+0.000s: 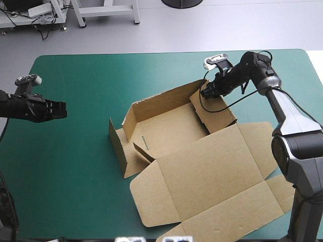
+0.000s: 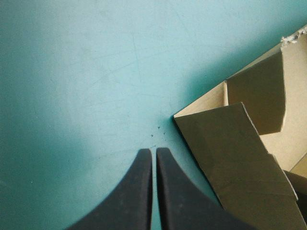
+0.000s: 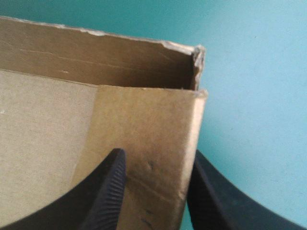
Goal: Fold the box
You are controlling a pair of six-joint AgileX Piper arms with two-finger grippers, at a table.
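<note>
The brown box (image 1: 169, 132) lies mid-table, half formed. Its far wall (image 1: 161, 101) and left wall (image 1: 117, 143) stand up, and the wide lid (image 1: 207, 176) lies flat toward the near edge. My right gripper (image 1: 206, 92) is at the box's far right corner. In the right wrist view the gripper (image 3: 156, 155) is part open around the right side wall (image 3: 144, 124), one finger inside and one outside. My left gripper (image 1: 63, 110) hovers over bare cover well left of the box. Its fingers (image 2: 154, 151) are shut on nothing, with the box's left wall (image 2: 240, 153) ahead and to one side.
The teal-green cover (image 1: 70, 166) lies bare between the left gripper and the box. The lid's side flaps (image 1: 282, 189) reach close to the table's near right edge. A short inner flap (image 1: 144, 151) leans inward at the box's near left corner.
</note>
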